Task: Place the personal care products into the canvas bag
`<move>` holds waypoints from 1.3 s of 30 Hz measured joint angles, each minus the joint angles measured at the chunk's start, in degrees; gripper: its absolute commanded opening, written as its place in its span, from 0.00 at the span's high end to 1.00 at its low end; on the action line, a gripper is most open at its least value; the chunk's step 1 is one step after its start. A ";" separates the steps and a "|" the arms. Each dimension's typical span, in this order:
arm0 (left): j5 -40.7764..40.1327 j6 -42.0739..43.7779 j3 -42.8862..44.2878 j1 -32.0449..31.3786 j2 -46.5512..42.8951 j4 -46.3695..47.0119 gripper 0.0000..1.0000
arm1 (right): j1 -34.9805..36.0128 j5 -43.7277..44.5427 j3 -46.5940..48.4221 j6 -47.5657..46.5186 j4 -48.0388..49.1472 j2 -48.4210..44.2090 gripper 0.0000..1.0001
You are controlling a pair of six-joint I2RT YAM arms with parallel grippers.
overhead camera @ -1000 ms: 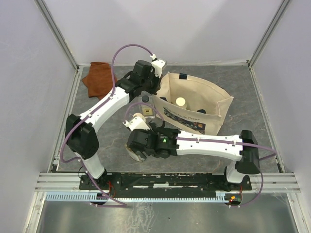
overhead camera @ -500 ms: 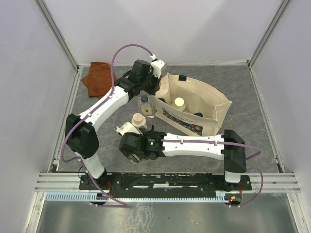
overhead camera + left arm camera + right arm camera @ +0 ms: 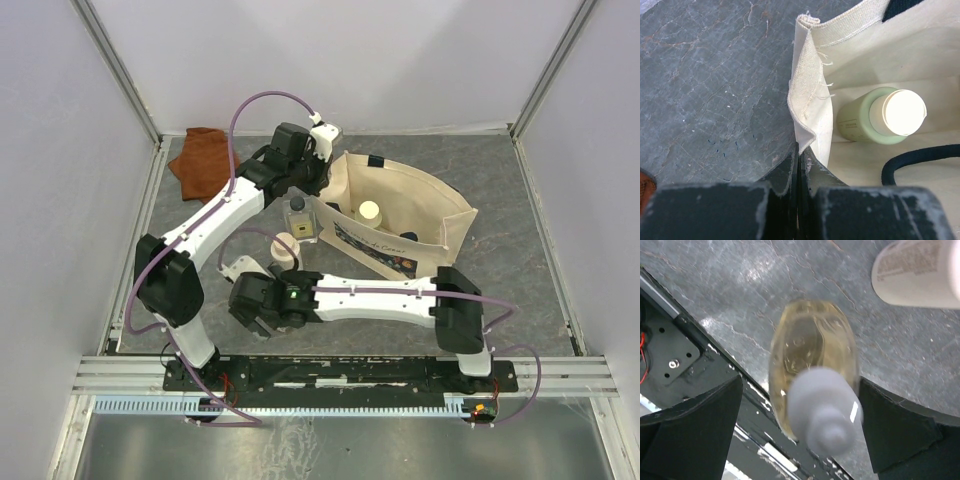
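right pincer moved left, bottle print blurred

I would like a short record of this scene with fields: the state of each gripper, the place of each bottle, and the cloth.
left gripper: shut, pinching the rim of the canvas bag
right gripper: open, one finger on each side of the amber flat bottle
olive-green bottle: inside the bag
clear square bottle: on the table, outside the bag's left end
cream cylinder: on the table, beside the amber bottle
rust-brown cloth: far left corner
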 measured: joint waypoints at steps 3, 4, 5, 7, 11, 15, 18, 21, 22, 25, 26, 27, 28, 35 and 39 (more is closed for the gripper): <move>0.00 0.00 0.00 0.00 -0.02 -0.04 0.97 | -0.20 -0.48 2.86 -0.70 0.26 3.52 0.00; 0.00 0.00 0.00 0.00 -0.02 -0.04 0.97 | -0.37 -0.87 2.95 -0.81 0.31 4.13 0.00; 0.04 0.00 0.00 0.00 -0.02 -0.07 0.97 | -0.48 -1.16 2.93 -0.81 0.11 4.48 0.00; 0.09 0.00 -0.02 0.00 -0.04 -0.11 0.97 | -0.87 -1.62 2.91 -0.81 0.07 4.72 0.01; 0.13 0.00 -0.15 0.00 -0.07 -0.09 0.97 | -2.29 -1.73 2.67 -0.79 0.42 4.72 0.05; 0.13 0.00 -0.76 0.00 -0.42 0.09 0.97 | -3.39 -1.66 0.55 -0.59 2.12 3.93 0.09; 0.13 0.00 -0.87 0.00 -0.50 0.11 0.97 | -3.43 -1.70 -0.96 -0.55 3.26 3.72 0.11; 0.13 0.00 -0.90 0.00 -0.50 0.13 0.97 | -3.39 -1.49 -2.27 -0.50 4.79 3.65 0.14; 0.13 0.00 -0.90 0.00 -0.50 0.13 0.97 | -3.41 -1.53 -2.51 -0.46 5.40 3.63 0.15; 0.11 0.00 -0.92 0.00 -0.50 0.17 0.97 | -3.39 -1.49 -3.63 -0.13 7.91 3.30 0.15; 0.11 0.00 -0.96 0.00 -0.50 0.20 0.97 | -3.39 -1.49 -4.07 -0.07 8.55 3.15 0.13; 0.11 0.00 -1.01 0.00 -0.52 0.20 0.97 | -3.39 -1.49 -4.35 -0.02 8.94 2.99 0.11; 0.11 0.00 -1.07 0.00 -0.55 0.22 0.97 | -3.39 -1.46 -4.50 0.07 9.16 2.91 0.08; 0.13 0.00 -1.25 0.02 -0.68 0.24 0.97 | -3.52 -1.75 1.16 0.50 -0.22 4.44 0.00; 0.11 0.02 -1.25 0.00 -0.72 0.15 0.97 | -3.67 -2.91 7.02 0.48 -6.78 6.32 0.00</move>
